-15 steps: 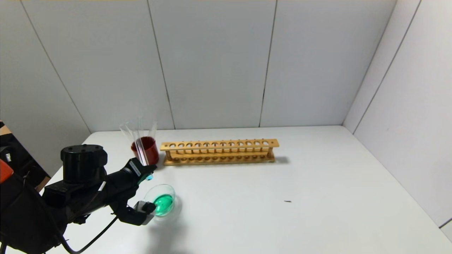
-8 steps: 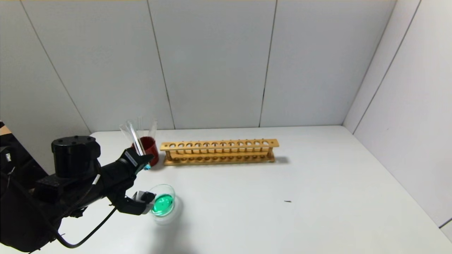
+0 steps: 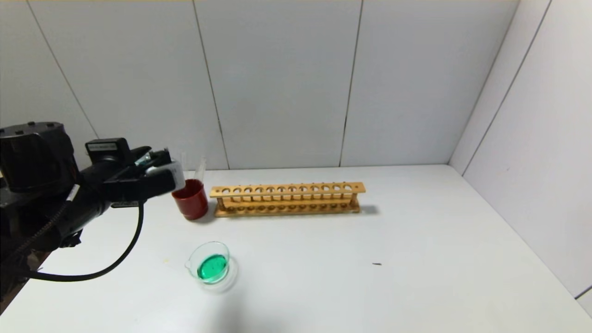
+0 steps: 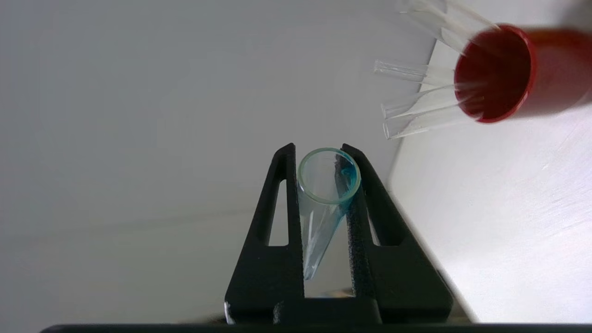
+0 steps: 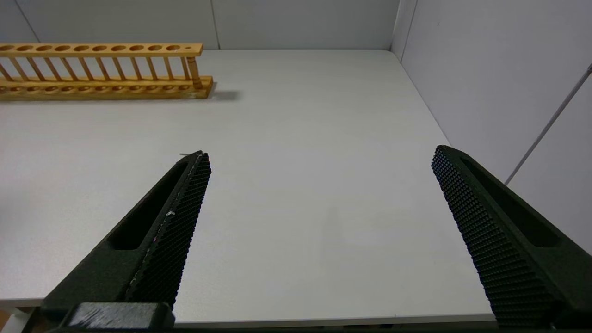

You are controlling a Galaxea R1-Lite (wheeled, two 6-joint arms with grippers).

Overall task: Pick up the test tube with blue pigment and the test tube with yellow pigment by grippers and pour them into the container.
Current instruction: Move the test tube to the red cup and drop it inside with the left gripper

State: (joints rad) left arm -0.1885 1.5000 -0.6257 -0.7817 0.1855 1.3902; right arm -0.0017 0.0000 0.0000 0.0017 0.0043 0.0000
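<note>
Blue-stained test tube [image 4: 327, 194] clamped between left hand [image 4: 323, 152] fingers, near red cup [image 4: 497, 74].

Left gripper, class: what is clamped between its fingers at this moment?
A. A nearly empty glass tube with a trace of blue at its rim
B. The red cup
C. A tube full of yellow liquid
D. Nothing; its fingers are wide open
A: in the left wrist view the left gripper is shut on the tube, clear but for a blue smear at its mouth.
</note>
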